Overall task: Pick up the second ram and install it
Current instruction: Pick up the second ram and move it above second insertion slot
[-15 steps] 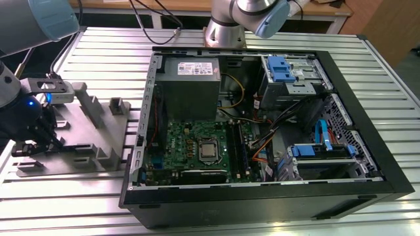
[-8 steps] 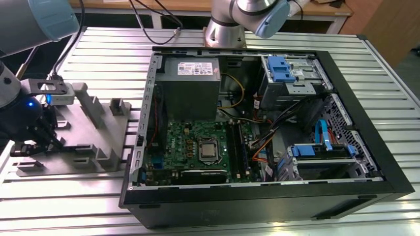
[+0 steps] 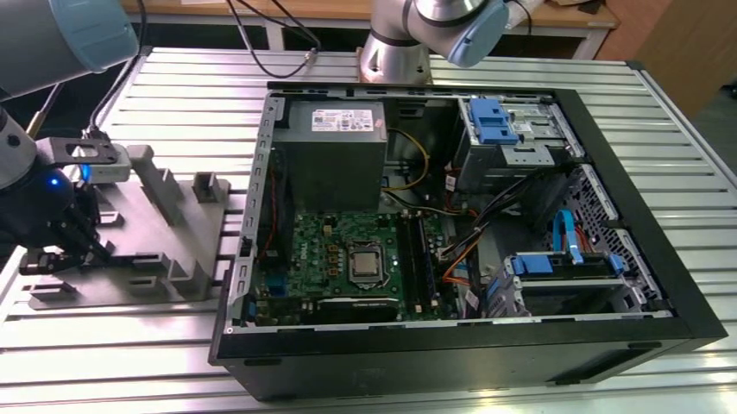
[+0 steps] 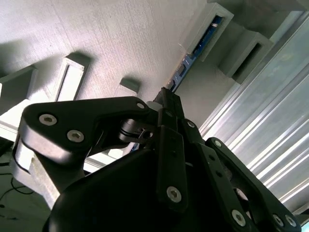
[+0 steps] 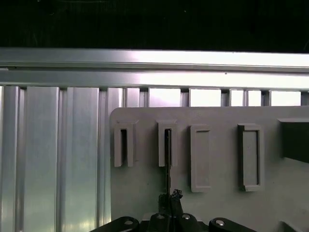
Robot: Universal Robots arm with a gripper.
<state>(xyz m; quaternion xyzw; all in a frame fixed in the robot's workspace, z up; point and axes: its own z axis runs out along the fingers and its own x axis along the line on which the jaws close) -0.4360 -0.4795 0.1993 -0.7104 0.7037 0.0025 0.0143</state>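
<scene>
In the exterior view the gripper (image 3: 55, 252) hangs low over a grey moulded holder plate (image 3: 127, 285) at the exterior view's left, on a ribbed aluminium table (image 3: 173, 78). It is well apart from the open black computer case (image 3: 645, 259), whose steel rim walls in the green motherboard (image 3: 311, 250) and the grey power supply (image 3: 334, 121). Bare slats lie open between plate and case. In the second wrist view the black, bolted linkage arms taper to the gripper (image 4: 166, 96), whose tips are pinched nearly together on the end of the second ram (image 4: 189, 55). This thin, dark, blue-edged stick runs into a raised pocket of the matt, grainy plate (image 4: 120, 38), with shiny slats (image 4: 270, 125) just beside. In the first wrist view the ram (image 5: 167, 164) shows edge-on as a thin dark line between the gripper (image 5: 169, 197) and the second rectangular pocket from the plate's (image 5: 217, 203) edge, with neighbouring pockets close on both sides and the slats (image 5: 48, 159) beyond.
</scene>
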